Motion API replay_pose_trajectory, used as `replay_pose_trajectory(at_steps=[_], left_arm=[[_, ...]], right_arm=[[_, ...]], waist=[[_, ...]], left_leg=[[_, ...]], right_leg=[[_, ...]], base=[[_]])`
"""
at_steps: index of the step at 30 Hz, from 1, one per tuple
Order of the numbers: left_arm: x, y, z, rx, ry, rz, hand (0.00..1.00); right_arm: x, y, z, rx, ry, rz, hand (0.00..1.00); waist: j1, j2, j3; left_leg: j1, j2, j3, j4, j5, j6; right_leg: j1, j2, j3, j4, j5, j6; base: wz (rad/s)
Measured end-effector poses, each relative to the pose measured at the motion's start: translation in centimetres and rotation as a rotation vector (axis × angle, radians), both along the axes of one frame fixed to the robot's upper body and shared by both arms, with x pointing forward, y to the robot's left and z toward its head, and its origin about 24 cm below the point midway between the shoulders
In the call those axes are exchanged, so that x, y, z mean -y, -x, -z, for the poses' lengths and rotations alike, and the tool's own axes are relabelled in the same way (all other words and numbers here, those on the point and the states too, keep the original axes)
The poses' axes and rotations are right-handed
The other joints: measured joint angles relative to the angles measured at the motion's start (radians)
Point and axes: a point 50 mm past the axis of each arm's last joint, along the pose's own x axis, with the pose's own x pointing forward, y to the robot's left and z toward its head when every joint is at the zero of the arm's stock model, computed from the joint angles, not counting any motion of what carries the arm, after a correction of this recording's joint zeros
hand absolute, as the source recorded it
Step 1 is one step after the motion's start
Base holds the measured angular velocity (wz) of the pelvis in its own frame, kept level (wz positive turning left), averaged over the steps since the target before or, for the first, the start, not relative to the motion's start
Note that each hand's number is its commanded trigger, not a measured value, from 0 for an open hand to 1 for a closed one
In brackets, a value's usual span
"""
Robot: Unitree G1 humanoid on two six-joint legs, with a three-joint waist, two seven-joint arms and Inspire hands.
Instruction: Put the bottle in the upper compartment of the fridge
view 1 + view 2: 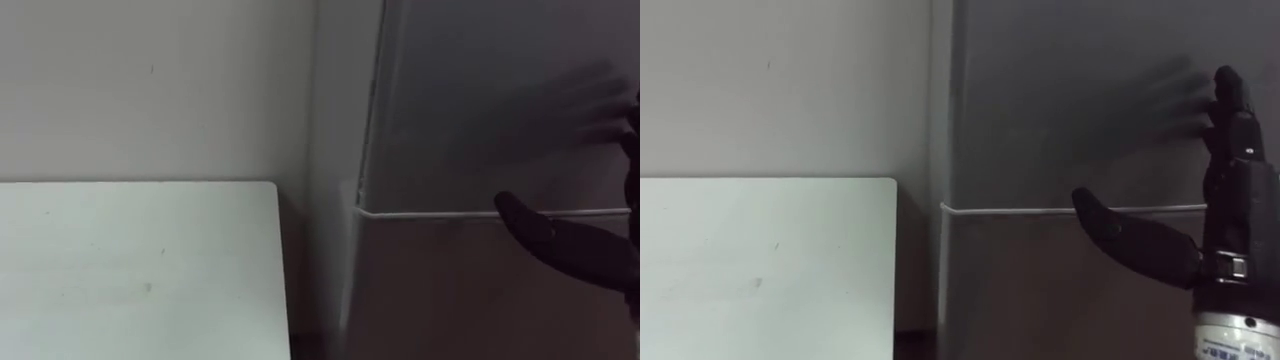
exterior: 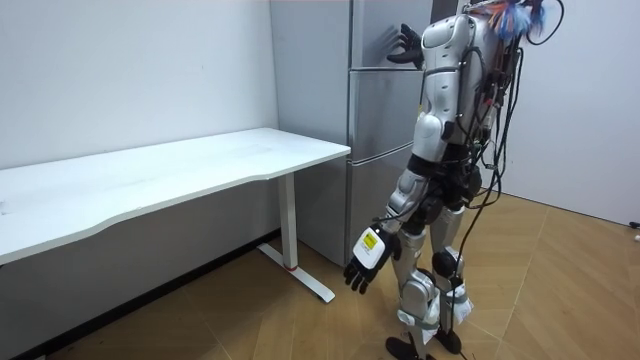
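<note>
The tall grey fridge [image 1: 480, 100] stands shut in front of me, and a thin seam [image 1: 450, 213] divides its upper door from the lower one. My right hand [image 1: 1230, 230] is raised in front of the upper door, fingers straight and pointing up, with the thumb spread out along the seam. In the room view this right hand [image 2: 405, 42] is just in front of the fridge [image 2: 375, 110] at about shoulder height. My left hand [image 2: 362, 262] hangs by my thigh with relaxed fingers and holds nothing.
A white table [image 1: 140, 270] stands against the wall just left of the fridge, with a narrow dark gap between them. In the room view I stand on wooden floor, close to the fridge, beside the table's [image 2: 200, 170] end.
</note>
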Motion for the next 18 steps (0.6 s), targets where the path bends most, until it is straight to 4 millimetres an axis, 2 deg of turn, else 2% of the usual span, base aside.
replay_pose_trajectory(at_steps=[7,13,18], left_arm=[[0.3,0.2,0.2,-0.039,0.020,0.054,0.00],[0.4,-0.8,0.1,-0.023,0.026,0.100,0.00],[0.3,-1.2,-0.1,-0.008,0.037,0.117,0.00]], right_arm=[[-0.4,-0.8,0.8,-0.027,0.051,0.010,0.00],[-0.3,-1.6,1.4,-0.056,0.073,0.014,0.00],[-0.1,-1.9,1.9,-0.087,0.109,0.042,0.00]], waist=[[0.004,0.001,0.0005],[0.016,0.001,0.0013],[0.028,-0.010,0.0060]], left_leg=[[0.003,0.004,0.001,0.000,0.000,0.000],[0.003,0.009,0.001,0.013,0.000,-0.001],[0.001,0.010,-0.004,0.018,0.003,-0.003]], right_leg=[[0.004,0.003,0.001,0.001,0.003,-0.004],[0.000,0.004,0.001,0.000,0.005,-0.007],[0.005,0.005,-0.003,0.001,0.009,-0.009]], base=[[-0.01],[0.00],[0.00]])
